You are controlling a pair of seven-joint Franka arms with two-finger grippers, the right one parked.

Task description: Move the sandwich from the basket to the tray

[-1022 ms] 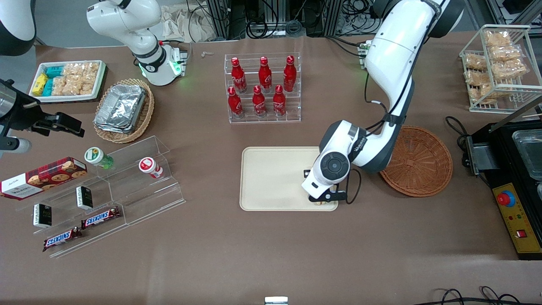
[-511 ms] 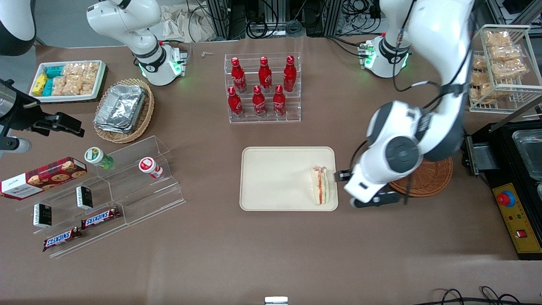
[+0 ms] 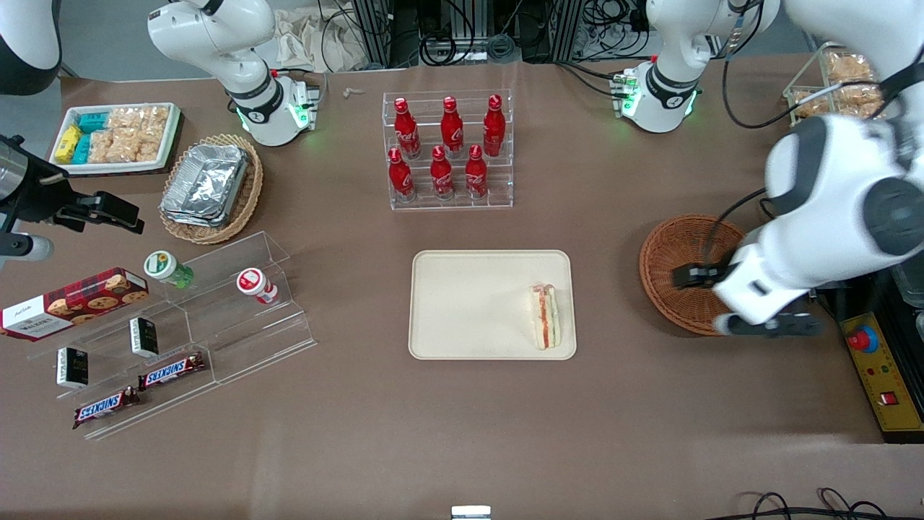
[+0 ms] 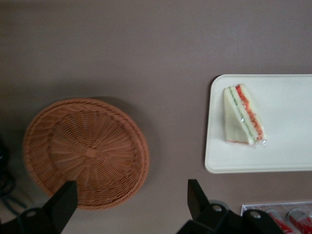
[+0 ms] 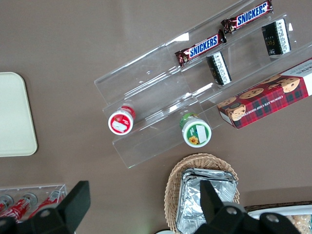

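A rack of red bottles [image 3: 447, 148] stands on the table [image 3: 361, 433], farther from the front camera than the tray [image 3: 469, 303]. The sandwich [image 3: 545, 325] lies flat on the tray, just inside the rim at the working arm's end. Its long axis runs from farther to nearer the front camera. The red and green filling edge faces the tray's middle, and the wedge narrows toward the front camera. The basket [image 3: 675, 267] sits well apart from the tray, toward the working arm's end of the table, with nothing in it. The gripper [image 4: 129, 204] hangs above the basket's edge, its fingers [image 4: 63, 200] spread wide and holding nothing.
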